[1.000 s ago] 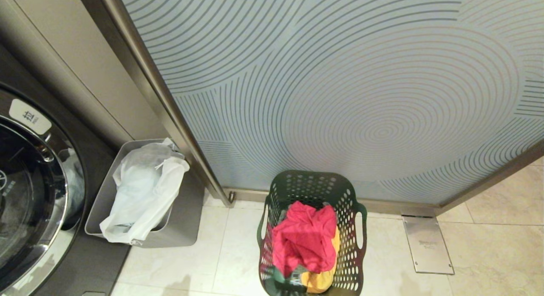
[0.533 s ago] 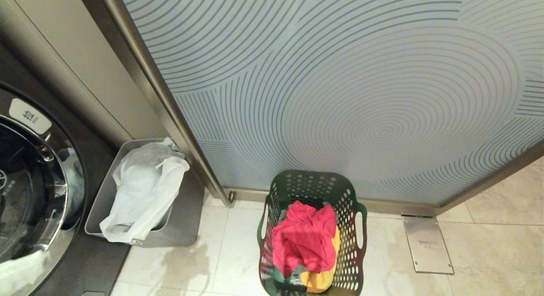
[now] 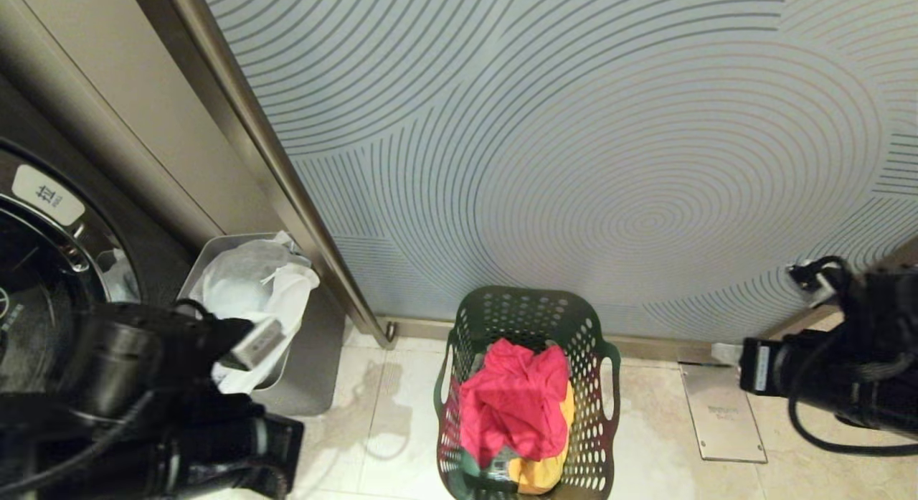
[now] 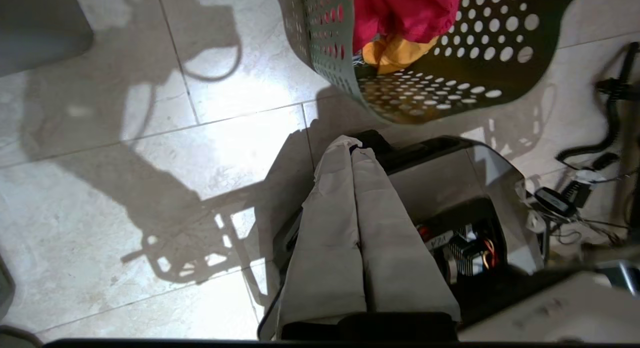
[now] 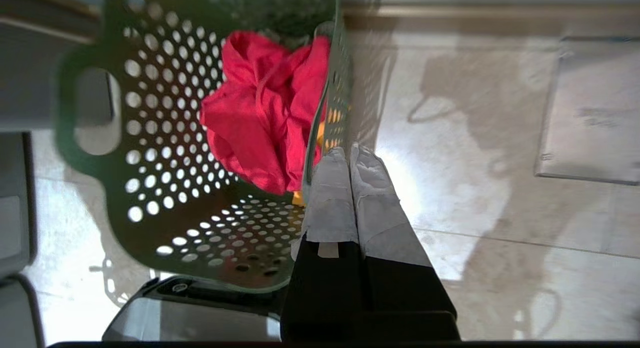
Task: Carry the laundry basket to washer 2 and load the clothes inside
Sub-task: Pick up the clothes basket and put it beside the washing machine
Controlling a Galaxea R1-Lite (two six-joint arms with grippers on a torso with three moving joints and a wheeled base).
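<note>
Flanking the laundry basket (image 3: pixel 527 392), left gripper (image 4: pixel 352 153) and right gripper (image 5: pixel 345 156) both have fingers pressed together, empty; basket stands on tiles, clothes (image 3: pixel 513 403) inside; pressed-together fingers could shove its rim and tip it.

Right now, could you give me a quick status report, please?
Left gripper and right gripper shut, empty, flanking the laundry basket. Basket on floor, clothes inside. Nothing blocking its handles.
</note>
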